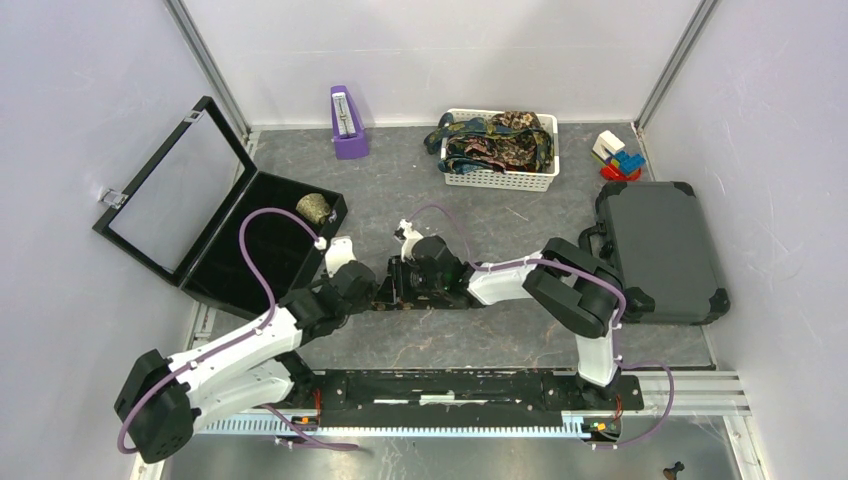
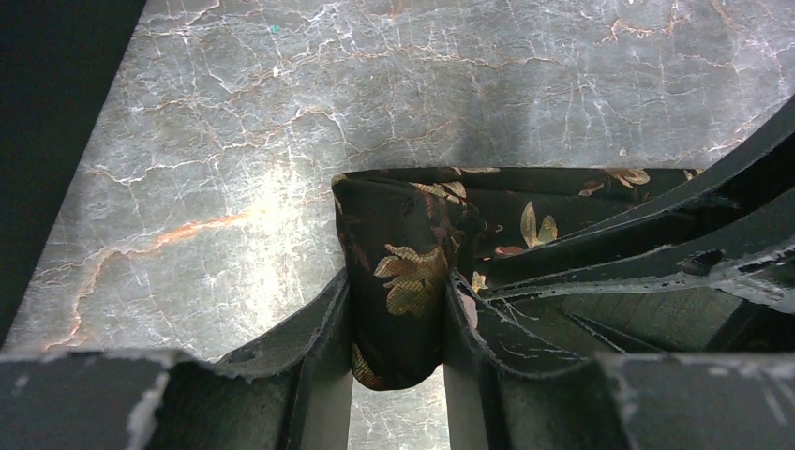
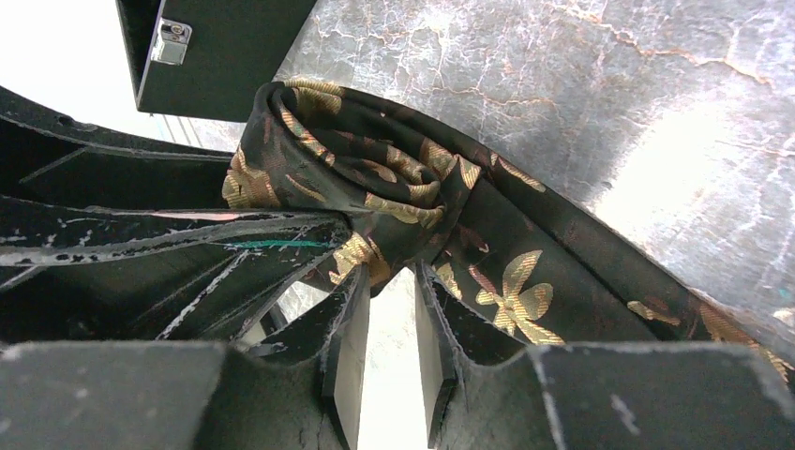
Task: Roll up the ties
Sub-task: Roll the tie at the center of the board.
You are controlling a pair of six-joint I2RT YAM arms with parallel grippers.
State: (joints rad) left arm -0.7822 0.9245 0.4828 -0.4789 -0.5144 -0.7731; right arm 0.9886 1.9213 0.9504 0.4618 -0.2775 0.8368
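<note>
A dark tie with gold floral print (image 3: 394,187) lies on the marble table, one end wound into a small roll and the rest trailing flat to the right (image 3: 562,281). In the top view both arms meet over the tie (image 1: 392,298) at the table's middle. My left gripper (image 2: 398,319) is shut on the roll, with fabric (image 2: 403,272) filling the gap between its fingers. My right gripper (image 3: 389,272) stands narrow, and its tips are at the lower edge of the roll, with no fabric between them. My right gripper's fingers cross the right side of the left wrist view.
A white basket (image 1: 500,180) at the back holds several more ties. An open black case (image 1: 225,270) on the left has a rolled tie (image 1: 315,208) inside. A closed grey case (image 1: 655,250) lies on the right. A purple object (image 1: 347,125) and toy blocks (image 1: 617,155) stand at the back.
</note>
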